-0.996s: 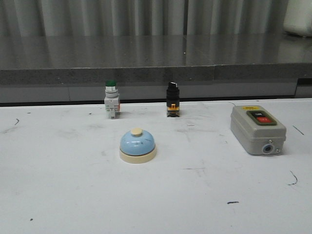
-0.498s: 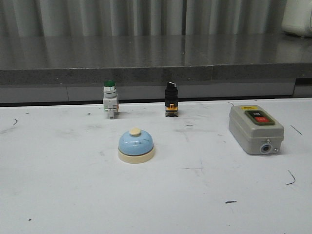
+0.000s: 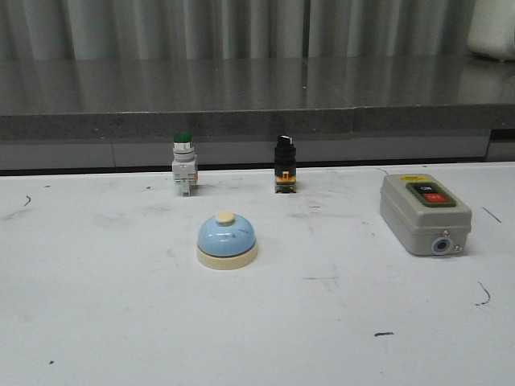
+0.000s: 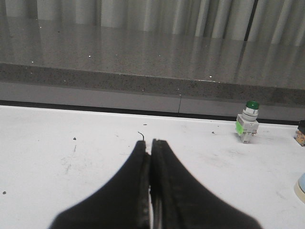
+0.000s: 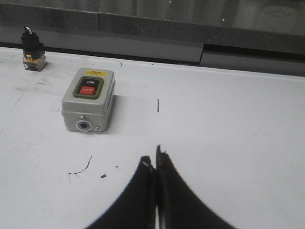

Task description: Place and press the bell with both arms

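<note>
The light-blue dome bell (image 3: 227,240) with a cream base and cream knob stands upright on the white table (image 3: 96,305), near the middle. Only a sliver of its edge (image 4: 301,187) shows in the left wrist view. Neither arm shows in the front view. My left gripper (image 4: 150,142) is shut and empty, above the bare table well to the left of the bell. My right gripper (image 5: 155,156) is shut and empty, above the table, nearer than the grey switch box.
A grey switch box (image 3: 424,212) with black and red buttons sits at the right, also in the right wrist view (image 5: 88,99). A green-capped push button (image 3: 184,163) and a black selector switch (image 3: 284,162) stand behind the bell. A dark ledge (image 3: 257,121) borders the table's far edge.
The front view shifted slightly left and back again; the bell and the other things stay in place on the table.
</note>
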